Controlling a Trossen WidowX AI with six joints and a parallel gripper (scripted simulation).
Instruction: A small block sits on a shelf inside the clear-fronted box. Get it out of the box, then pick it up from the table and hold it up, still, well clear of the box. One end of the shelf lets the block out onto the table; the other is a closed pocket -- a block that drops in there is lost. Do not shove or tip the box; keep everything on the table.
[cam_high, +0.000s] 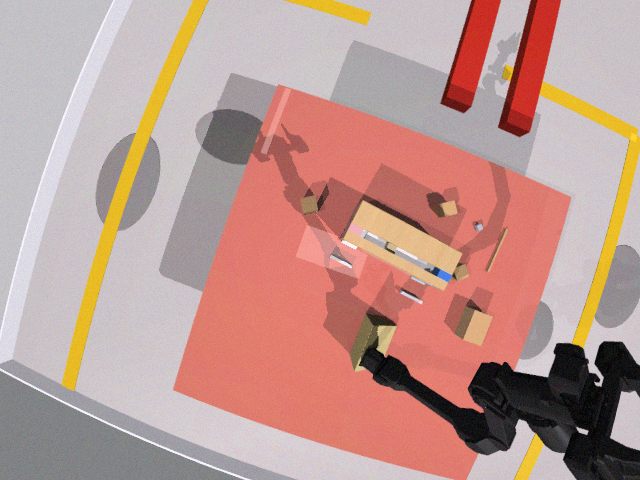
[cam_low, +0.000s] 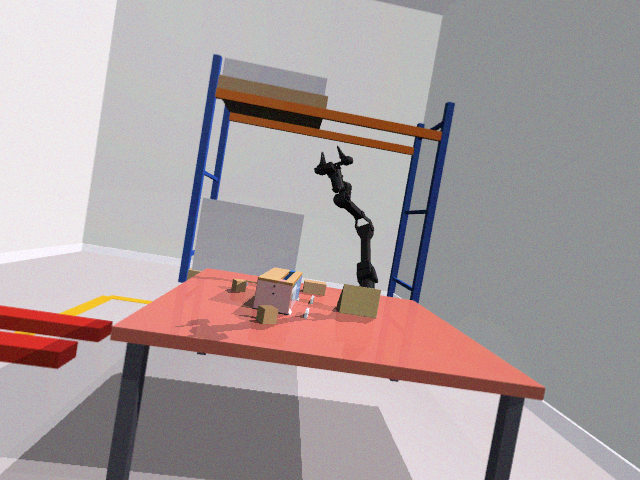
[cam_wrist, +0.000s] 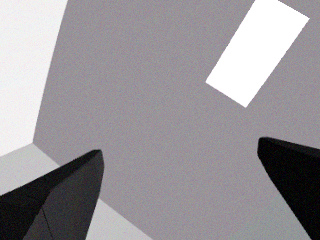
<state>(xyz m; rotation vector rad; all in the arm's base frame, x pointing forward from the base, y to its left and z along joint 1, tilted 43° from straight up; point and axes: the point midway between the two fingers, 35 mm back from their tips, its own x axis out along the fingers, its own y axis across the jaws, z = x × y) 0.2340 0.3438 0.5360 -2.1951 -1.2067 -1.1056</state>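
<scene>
The box stands upright on the red table. It has a tan top with a long slot, a pink patch at one end and a blue patch at the other. Through the slot in the top view, a small olive-tan piece, seemingly the block, sits between pale strips, nearer the pink end than the blue end. The shelf's outlet is not clear to see. My gripper is open and empty, pointing upward high above the table, far from the box.
Tan cubes, a larger block and a thin stick lie around the box. Small pale upright pieces stand before its front. A tall olive block is near my arm's base. A small grey cube lies beyond.
</scene>
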